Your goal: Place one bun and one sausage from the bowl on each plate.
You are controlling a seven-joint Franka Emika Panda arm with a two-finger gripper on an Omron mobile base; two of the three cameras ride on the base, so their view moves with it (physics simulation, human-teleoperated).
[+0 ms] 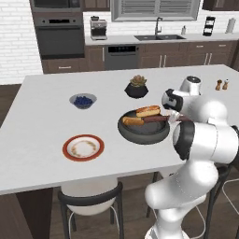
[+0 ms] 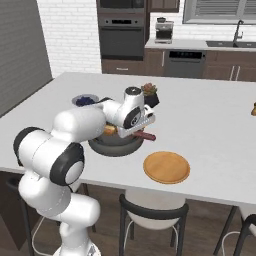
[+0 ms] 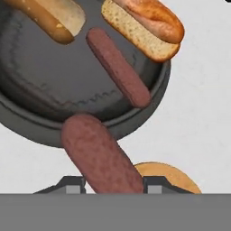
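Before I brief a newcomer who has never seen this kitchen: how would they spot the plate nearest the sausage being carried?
On the white island counter, find the wide dark bowl. Just beside it, toward the counter's near edge, lies the orange-tan plate. It is plain, unlike the red-rimmed patterned plate.

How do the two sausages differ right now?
One sausage sits between the tool fingers, raised out over the rim of the bowl; the other sausage lies loose inside the bowl between the two buns. In the hand view the held one looks much thicker, being nearer the camera, while the other looks slimmer. Both are reddish-brown with rounded ends.
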